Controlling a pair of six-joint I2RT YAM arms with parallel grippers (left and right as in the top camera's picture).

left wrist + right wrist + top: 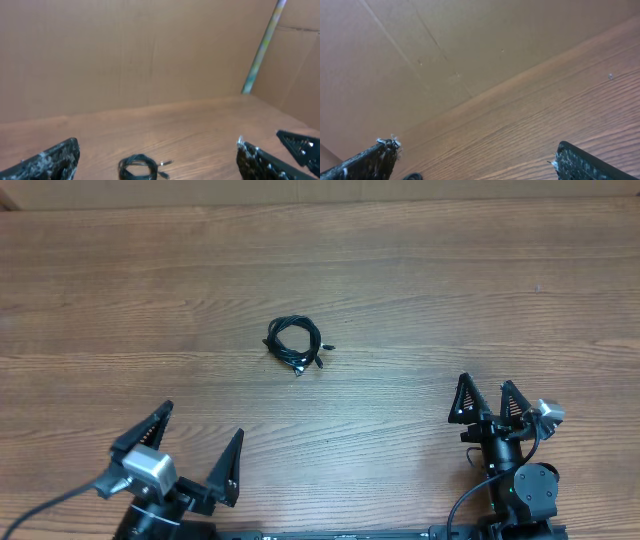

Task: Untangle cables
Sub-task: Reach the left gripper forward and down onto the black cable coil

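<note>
Both jaws spread, cables [296,345] bunched well fwd, btwn them.

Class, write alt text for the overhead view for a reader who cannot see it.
A small tangle of thin black cables lies on a wooden table. Below it, the left gripper and right gripper are both open, spread equally wide, neither touching the cables.

Wooden table [400,280], cardboard wall [125,50], pale tube leaning [263,46]

cables [295,345] on table [450,280] centre, left claw [204,420] front-left, right claw [486,382] front-right of them
</note>
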